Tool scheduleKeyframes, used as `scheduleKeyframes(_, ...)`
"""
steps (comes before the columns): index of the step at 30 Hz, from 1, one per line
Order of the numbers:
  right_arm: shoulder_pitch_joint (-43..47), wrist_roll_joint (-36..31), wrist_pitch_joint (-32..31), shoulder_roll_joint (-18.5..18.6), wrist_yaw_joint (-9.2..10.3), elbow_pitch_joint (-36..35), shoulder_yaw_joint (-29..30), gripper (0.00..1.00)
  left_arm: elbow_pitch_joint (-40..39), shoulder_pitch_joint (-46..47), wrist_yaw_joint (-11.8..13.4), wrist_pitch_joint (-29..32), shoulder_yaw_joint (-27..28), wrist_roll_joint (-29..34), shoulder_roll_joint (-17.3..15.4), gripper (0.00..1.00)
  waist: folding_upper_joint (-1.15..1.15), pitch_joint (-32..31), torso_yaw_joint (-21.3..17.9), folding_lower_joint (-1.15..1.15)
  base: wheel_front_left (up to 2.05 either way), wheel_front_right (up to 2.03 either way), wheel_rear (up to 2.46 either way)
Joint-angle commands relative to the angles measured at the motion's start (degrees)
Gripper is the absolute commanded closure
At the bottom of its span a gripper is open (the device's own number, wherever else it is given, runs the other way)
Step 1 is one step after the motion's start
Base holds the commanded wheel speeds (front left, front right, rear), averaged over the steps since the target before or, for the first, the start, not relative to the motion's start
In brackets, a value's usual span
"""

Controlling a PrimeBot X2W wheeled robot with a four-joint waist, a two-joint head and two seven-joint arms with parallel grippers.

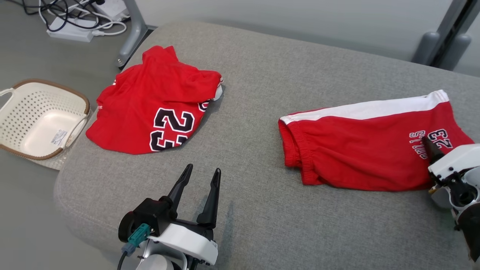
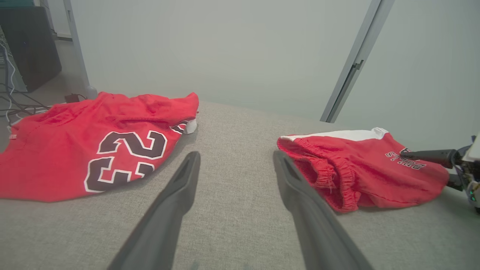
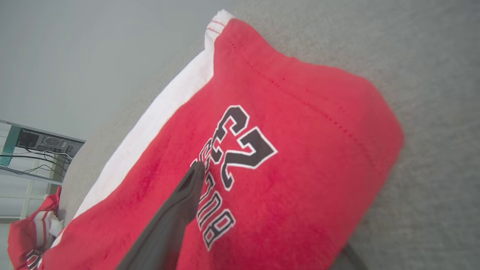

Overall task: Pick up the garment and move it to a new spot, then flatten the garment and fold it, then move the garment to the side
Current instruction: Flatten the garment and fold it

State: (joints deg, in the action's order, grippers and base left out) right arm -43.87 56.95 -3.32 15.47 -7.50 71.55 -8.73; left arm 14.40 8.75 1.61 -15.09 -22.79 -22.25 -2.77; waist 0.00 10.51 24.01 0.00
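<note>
Far left, on the floor: a white perforated basket (image 1: 26,108) with a brown rim. Next to it, on the cushion's left end, a red number-23 jersey (image 1: 150,101) lies rumpled. The left gripper (image 1: 203,169) hovers low near the front edge, between the two garments, spread fairly wide and holding nothing. Right of centre are the red shorts (image 1: 360,150), which I judge to be the garment in hand. They lie doubled over flat, with the white side stripe (image 1: 367,108) along the far edge and the waistband (image 1: 292,146) toward the middle. The right gripper (image 1: 429,148) is at their leg end by the BULLS 23 print, one finger on top of the cloth, the other low at the hem; I cannot tell whether it pinches the fabric. Folding looks done, so the job seems to be shifting the shorts aside. To do it well: bite through all layers at the hem, lift slightly and draw slowly so the fold stays closed; the left gripper could steady the waistband end. The surface is a grey woven cushion (image 1: 262,93), likely to drag on fleece. Behind it: a pale wall, grey metal posts (image 1: 446,33), and cables and a power strip (image 1: 71,32) on the floor at the left.
</note>
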Motion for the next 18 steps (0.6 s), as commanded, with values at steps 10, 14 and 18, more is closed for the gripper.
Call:
scheduleKeyframes(10,-2.92,-1.77,1.35,0.37,0.01,2.13,-1.14,1.00,-0.83,1.42,0.65,-0.08,-0.41,-1.21,-0.25,0.00,0.00,2.35,1.26,0.00,0.00,0.00,0.00)
scheduleKeyframes(14,-1.70,-1.17,2.75,-0.02,0.00,2.14,-0.96,1.00,-0.42,1.14,0.69,-0.08,-0.41,-1.23,-0.24,0.00,0.00,1.43,0.49,0.00,0.00,0.00,0.00)
scheduleKeyframes(18,-0.37,-0.37,4.23,-0.36,0.01,1.64,-0.64,1.00,-0.16,0.78,0.50,-0.08,-0.26,-1.00,-0.24,0.00,0.00,0.32,-0.35,0.00,0.00,0.00,0.00)
